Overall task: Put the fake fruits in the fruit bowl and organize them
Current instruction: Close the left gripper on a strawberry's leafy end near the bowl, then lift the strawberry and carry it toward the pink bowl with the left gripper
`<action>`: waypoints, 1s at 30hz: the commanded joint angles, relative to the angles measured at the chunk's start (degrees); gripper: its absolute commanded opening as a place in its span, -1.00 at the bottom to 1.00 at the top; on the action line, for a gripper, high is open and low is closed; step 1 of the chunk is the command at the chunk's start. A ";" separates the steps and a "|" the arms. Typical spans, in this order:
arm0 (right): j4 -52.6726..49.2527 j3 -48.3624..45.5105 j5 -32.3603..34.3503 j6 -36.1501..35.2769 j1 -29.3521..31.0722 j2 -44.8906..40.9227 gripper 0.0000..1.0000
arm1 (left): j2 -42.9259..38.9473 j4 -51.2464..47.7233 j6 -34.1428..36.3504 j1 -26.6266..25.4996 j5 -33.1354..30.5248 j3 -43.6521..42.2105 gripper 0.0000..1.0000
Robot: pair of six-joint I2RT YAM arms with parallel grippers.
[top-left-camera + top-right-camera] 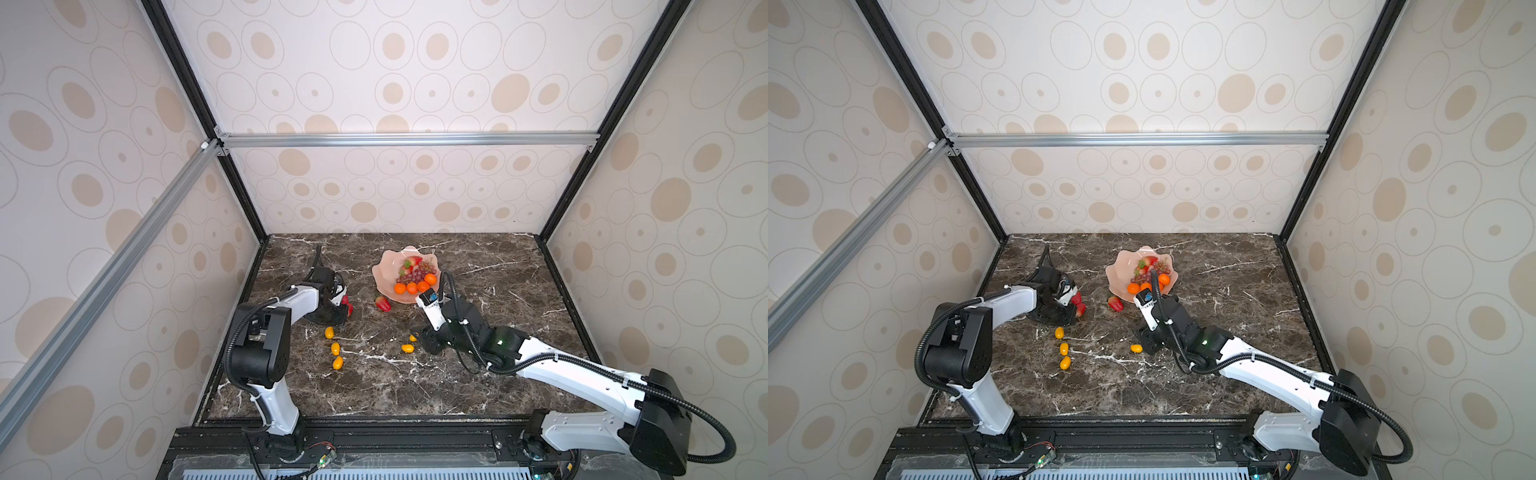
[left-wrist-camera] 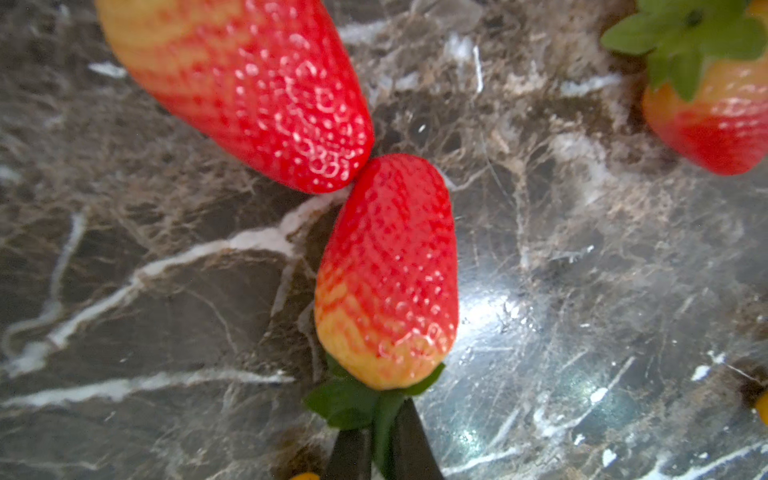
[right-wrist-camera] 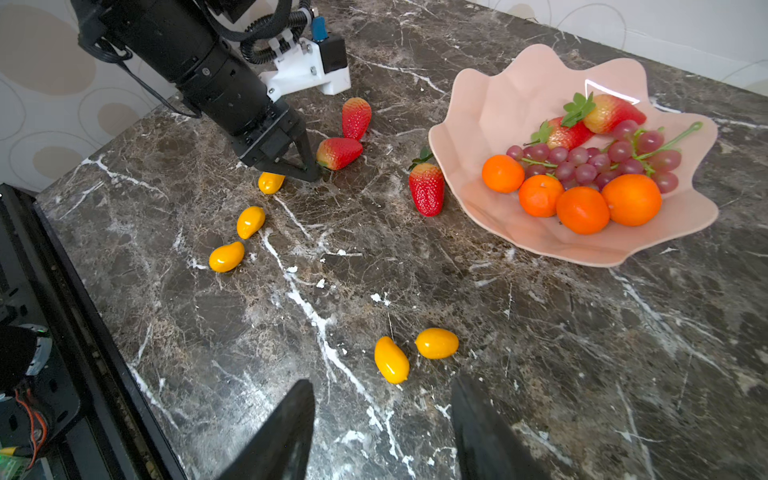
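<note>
1. Dark brown marble tabletop with white veins is lying inside a booth whose walls are papered with beige ovals.
2. A pale pink glossy bowl with a scalloped rim is sitting toward the back. It is holding two red plastic strawberries, a dark red grape bunch and four round orange tangerines.
3. The left gripper is pinching the green cap of a red strawberry lying on the marble, whose tip is touching a second strawberry.
4. Another strawberry is lying just beside the bowl's rim.
5. The right gripper is standing with jaws apart, gripping nothing, near two small oval yellow-orange fruits.
6. Three more ovals are lying in a line near the left arm.
</note>
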 commanded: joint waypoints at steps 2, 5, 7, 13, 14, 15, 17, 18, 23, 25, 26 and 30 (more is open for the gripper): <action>0.30 -1.28 2.69 1.16 -0.12 -2.42 0.11 | -0.44 -0.74 0.63 -0.70 -0.05 1.62 -0.84; 0.22 -1.61 3.49 1.44 -0.19 -2.82 0.11 | -0.85 -0.67 0.72 -0.87 -0.34 1.44 -0.96; 0.15 -1.59 3.78 1.75 -0.20 -3.01 0.11 | -1.34 -0.66 0.70 -0.98 -0.68 1.43 -1.00; 0.27 -2.03 8.15 2.63 -0.17 -4.06 0.12 | -4.86 -0.53 0.29 -1.41 -2.71 1.18 -1.00; 0.27 -2.08 10.19 3.37 -0.20 -4.36 0.12 | -6.13 -0.42 0.20 -1.52 -3.25 1.06 -1.00; 0.27 -2.16 12.58 4.34 -0.23 -4.70 0.11 | -7.68 -0.39 0.03 -1.66 -3.77 0.92 -1.00; 0.60 -2.63 16.94 6.34 -0.34 -5.20 0.11 | -10.77 -0.26 -0.48 -1.75 -5.26 0.72 -1.00; 0.54 -2.76 18.39 7.36 -0.65 -5.46 0.12 | -12.44 -0.38 -0.82 -1.77 -6.28 0.86 -1.00; 2.55 -4.85 17.03 11.51 -4.61 -6.85 0.20 | -19.19 1.30 -2.17 -1.95 -8.02 1.89 -1.00; 2.49 -5.12 14.71 13.08 -6.87 -7.33 0.20 | -20.75 3.13 -2.05 -2.18 -5.56 2.46 -1.00; 2.21 -5.20 12.81 13.89 -8.35 -7.60 0.20 | -21.28 4.16 -1.93 -2.49 -4.27 2.85 -1.00; 0.58 -4.75 2.19 16.28 -14.87 -7.91 0.20 | -20.22 7.26 -1.06 -4.90 -1.71 5.49 -1.00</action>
